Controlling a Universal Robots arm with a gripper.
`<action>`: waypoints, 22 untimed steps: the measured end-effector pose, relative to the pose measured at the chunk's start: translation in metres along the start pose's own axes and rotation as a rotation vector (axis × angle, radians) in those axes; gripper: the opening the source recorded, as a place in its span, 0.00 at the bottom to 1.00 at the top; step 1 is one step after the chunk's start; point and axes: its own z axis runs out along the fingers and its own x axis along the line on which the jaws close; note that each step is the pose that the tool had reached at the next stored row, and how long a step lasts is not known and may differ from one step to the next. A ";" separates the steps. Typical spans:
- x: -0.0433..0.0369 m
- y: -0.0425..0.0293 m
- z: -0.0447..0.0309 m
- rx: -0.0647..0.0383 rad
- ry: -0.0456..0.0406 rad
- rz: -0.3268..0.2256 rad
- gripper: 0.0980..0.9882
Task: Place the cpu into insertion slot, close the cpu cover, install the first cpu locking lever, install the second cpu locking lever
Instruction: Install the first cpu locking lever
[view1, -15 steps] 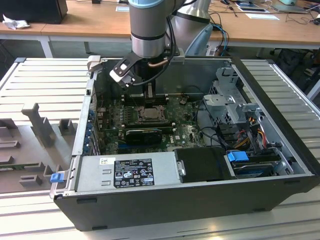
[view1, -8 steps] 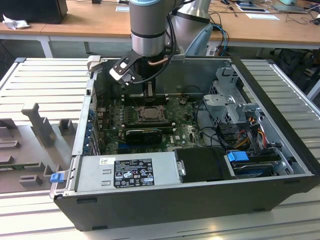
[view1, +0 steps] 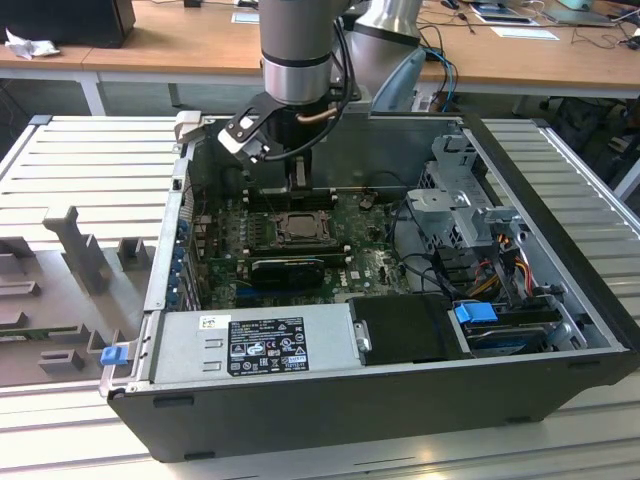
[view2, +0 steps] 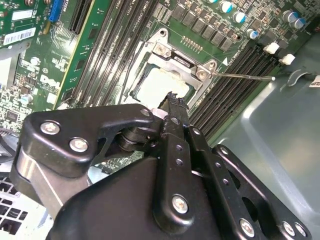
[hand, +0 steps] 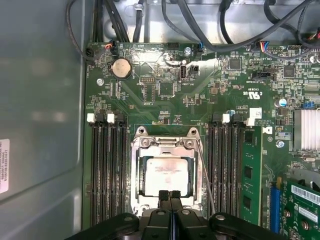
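The gripper (hand: 170, 196) hangs over the cover's (hand: 136, 172) edge, its fingers pressed together and holding nothing. The cpu (hand: 165, 175) lies flat mid-board (hand: 165, 90), framed by the cover. I'd judge the chip light, stiff and fragile, best taken by its edges.

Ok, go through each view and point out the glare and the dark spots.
First wrist view: the cpu glares pale on top and the case wall carries faint reflections; second wrist view: the cpu is washed almost white while the black pincer looms dark; exterior view: even room light, with a sheen on the arm.
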 end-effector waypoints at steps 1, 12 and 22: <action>0.0000 0.0001 -0.0017 0.000 0.0000 0.000 0.01; 0.0005 0.0008 -0.0208 0.000 -0.0001 0.000 0.01; 0.0007 0.0010 -0.0266 0.004 0.0057 -0.173 0.01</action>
